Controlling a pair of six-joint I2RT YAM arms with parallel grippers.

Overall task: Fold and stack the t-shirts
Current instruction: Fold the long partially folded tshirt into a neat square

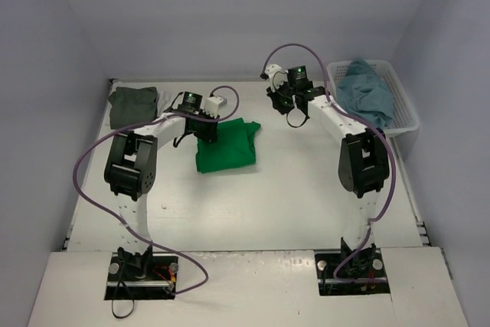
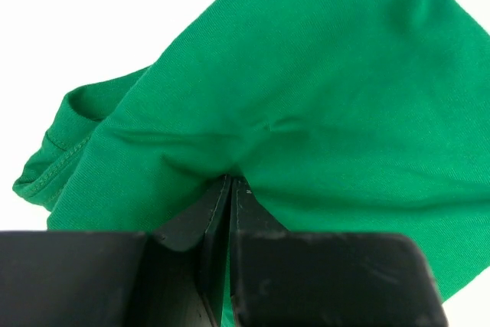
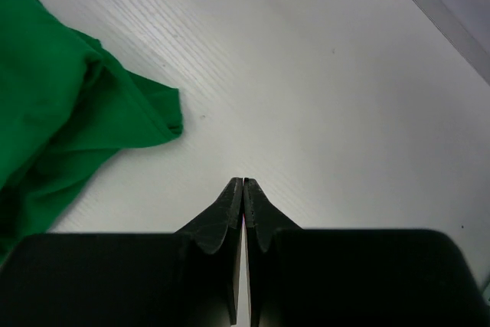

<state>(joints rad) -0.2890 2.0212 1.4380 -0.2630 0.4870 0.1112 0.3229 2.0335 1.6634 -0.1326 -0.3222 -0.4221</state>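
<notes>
1. White table (image 1: 268, 204): both arms rise from the near edge, bent at the elbow, forearms reaching toward the far side.
2. Left arm (image 1: 132, 162) angles in toward centre. Left gripper (image 2: 230, 183) has its jaws pressed together, pinching a fold of the bright green cloth t-shirt (image 1: 230, 151), which lies rumpled mid-table.
3. Right arm (image 1: 364, 162) reaches far and inward. Right gripper (image 3: 243, 183) has its jaws pressed together on nothing, above bare table near the green shirt's corner.
4. White slatted plastic basket (image 1: 406, 116), far right, holds the bunched dusty light blue t-shirt (image 1: 366, 91).
5. Dark olive-grey t-shirt (image 1: 134, 105) lies flat at the far left corner.
</notes>
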